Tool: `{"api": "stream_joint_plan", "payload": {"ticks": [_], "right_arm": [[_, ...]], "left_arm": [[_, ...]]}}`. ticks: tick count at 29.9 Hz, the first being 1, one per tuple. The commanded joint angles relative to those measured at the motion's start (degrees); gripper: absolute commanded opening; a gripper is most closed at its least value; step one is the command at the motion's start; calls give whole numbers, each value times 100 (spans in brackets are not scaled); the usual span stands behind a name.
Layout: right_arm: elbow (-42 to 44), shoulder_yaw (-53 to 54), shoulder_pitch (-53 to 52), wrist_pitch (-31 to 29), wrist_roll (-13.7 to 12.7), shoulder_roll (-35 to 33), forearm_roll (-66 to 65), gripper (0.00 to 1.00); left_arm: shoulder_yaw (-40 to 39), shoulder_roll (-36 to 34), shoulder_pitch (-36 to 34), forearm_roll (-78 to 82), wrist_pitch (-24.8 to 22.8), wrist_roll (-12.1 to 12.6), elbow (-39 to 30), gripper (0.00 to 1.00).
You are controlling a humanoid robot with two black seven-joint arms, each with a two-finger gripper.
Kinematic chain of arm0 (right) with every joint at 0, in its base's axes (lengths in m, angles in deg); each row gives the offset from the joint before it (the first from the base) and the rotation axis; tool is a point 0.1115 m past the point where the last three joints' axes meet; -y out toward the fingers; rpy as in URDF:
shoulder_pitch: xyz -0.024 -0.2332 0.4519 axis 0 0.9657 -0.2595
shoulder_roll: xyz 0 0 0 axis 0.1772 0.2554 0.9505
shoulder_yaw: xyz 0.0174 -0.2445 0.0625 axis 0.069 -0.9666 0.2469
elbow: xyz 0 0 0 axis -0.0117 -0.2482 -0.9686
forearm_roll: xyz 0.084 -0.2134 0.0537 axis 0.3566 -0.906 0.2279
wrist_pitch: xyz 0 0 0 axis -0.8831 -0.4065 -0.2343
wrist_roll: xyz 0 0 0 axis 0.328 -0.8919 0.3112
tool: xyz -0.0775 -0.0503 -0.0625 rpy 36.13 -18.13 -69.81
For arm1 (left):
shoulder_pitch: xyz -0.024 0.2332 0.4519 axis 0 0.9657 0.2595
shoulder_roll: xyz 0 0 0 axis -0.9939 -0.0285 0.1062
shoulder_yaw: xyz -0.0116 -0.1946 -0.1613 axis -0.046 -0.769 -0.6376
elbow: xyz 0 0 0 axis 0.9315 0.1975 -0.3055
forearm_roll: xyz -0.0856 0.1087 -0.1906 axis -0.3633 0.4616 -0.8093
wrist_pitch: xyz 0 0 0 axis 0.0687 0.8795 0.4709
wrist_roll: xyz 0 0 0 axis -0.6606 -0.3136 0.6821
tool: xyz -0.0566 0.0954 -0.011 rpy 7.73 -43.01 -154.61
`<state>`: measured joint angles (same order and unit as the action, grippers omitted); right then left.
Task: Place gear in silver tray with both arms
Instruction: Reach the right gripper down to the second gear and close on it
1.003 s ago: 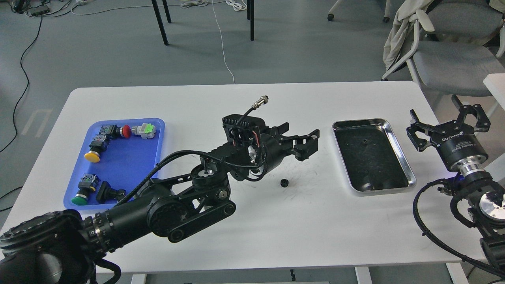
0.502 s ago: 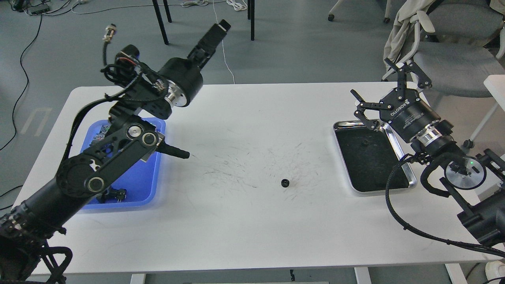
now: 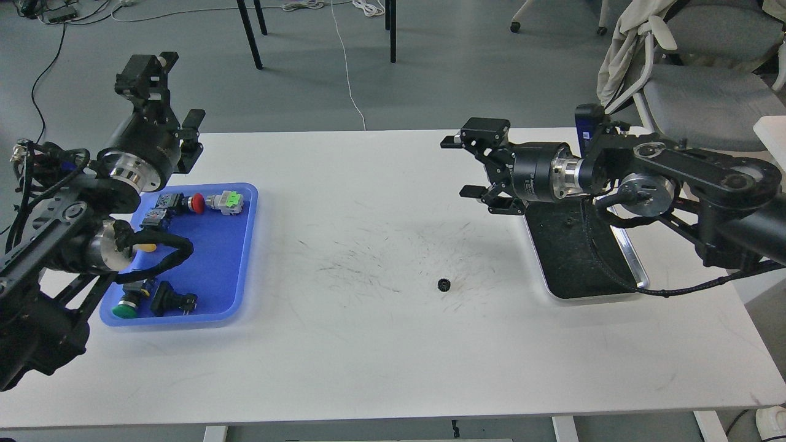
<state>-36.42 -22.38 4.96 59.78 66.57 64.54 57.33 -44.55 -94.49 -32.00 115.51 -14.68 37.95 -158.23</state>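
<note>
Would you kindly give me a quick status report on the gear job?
Left gripper raised, empty; right gripper open, empty. Gear on table, outside silver tray. Path clear.

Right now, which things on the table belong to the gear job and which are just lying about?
Part of the job:
- gear, on the bare table
- silver tray, partly under the right arm
- right hand, open
- left hand

Lying about:
- blue tray
- its push-button switches
- chair behind the table
</note>
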Motion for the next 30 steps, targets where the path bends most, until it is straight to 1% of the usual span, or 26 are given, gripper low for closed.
{"api": "stream_joint_plan", "payload": {"ticks": [1, 2, 4, 7, 10, 19, 20, 24, 27, 30], "right_arm": [[124, -1334, -610, -21, 8, 552, 25, 96], [124, -1546, -742, -30, 8, 649, 33, 96], [115, -1880, -971, -30, 8, 789, 112, 96], [115, -2442, -1305, -56, 8, 1176, 297, 96], [98, -2646, -1507, -82, 8, 1493, 455, 96], [98, -2646, -1508, -82, 8, 1493, 455, 96], [185, -2994, -1403, -117, -70, 2144, 438, 96], [405, -2954, -1218, -126, -88, 2144, 473, 96], [510, -2971, -999, -126, -97, 2144, 438, 96], [528, -2998, -981, -135, -202, 2144, 490, 96]], "left_arm": [[-39, -10, 11, -670, -282, -147, 252, 98], [-39, -2, 11, -846, -475, -164, 340, 98], [-39, 7, 11, -1014, -635, -208, 455, 98], [-39, 51, 11, -1041, -609, -296, 508, 98], [-39, 60, 11, -1041, -530, -296, 508, 98], [-39, 60, 11, -1041, -529, -296, 508, 98], [-161, 8, 11, -963, -529, -253, 464, 98], [-180, -54, 38, -962, -529, -261, 446, 98], [-215, -107, 195, -962, -521, -279, 420, 98], [-486, -98, 310, -954, -521, -279, 385, 98]]}}
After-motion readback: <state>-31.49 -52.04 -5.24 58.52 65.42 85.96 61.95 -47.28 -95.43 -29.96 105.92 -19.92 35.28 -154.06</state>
